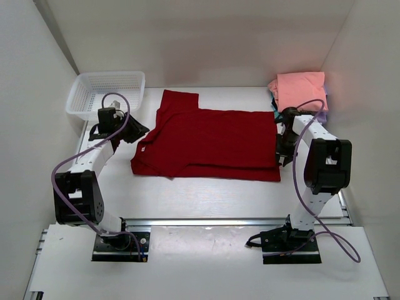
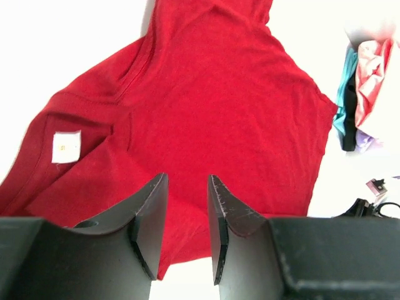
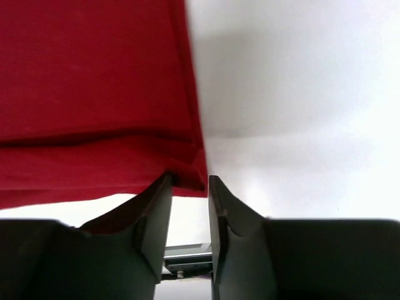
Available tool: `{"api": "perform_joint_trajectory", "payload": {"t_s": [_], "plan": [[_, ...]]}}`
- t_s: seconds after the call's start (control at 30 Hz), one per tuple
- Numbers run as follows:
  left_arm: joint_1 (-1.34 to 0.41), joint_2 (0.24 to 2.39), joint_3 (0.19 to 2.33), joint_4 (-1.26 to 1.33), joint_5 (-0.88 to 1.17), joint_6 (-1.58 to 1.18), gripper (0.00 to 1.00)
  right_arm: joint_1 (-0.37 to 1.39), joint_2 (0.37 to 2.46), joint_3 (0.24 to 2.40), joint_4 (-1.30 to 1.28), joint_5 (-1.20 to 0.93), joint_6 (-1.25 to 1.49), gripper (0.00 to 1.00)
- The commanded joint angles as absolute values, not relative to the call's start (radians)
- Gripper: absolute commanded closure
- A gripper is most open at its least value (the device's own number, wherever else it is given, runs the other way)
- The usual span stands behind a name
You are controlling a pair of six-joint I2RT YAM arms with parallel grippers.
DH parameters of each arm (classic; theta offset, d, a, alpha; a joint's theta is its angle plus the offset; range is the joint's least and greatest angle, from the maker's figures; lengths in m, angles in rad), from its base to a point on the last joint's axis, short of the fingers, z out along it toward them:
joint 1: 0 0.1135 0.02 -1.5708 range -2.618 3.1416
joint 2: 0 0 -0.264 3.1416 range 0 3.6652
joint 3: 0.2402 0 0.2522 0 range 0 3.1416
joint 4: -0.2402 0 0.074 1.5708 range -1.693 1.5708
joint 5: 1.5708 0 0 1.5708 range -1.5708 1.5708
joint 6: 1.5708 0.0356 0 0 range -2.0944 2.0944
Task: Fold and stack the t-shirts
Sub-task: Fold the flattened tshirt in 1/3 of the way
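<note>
The dark red t-shirt lies spread on the white table with its lower part folded over. It also fills the left wrist view, where its white neck label shows. My left gripper is at the shirt's left collar edge, open and empty. My right gripper is at the shirt's right near corner, open, with that corner just at its tips. A stack of folded t-shirts, salmon pink on top, sits at the back right. Its teal, black and lavender edges show in the left wrist view.
A white mesh basket stands at the back left, just behind my left arm. White walls close in the table on the left, back and right. A metal rail runs along the near edge in front of the arm bases.
</note>
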State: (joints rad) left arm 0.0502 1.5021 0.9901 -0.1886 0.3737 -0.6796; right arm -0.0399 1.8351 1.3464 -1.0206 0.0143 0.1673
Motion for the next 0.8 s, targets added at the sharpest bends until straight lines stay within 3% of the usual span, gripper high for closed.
{"api": "perform_joint_trajectory", "payload": {"t_s": [0.0,0.27,0.47,0.77], "plan": [[0.054,1.414,0.930,-0.225,0.359,-0.654,0.57,-0.058,1.767,1.307,-0.988,0.074,0.187,0.71],[0.045,1.254,0.750,-0.397,0.236,-0.577,0.55,-0.092,1.695,1.272,-0.911,0.080,0.203,0.65],[0.018,1.200,0.660,-0.401,0.181,-0.571,0.56,-0.005,1.644,1.181,-0.851,-0.066,0.186,0.90],[-0.023,1.292,0.660,-0.267,0.173,-0.650,0.53,0.150,1.710,1.189,-0.787,-0.167,0.207,0.88]]}}
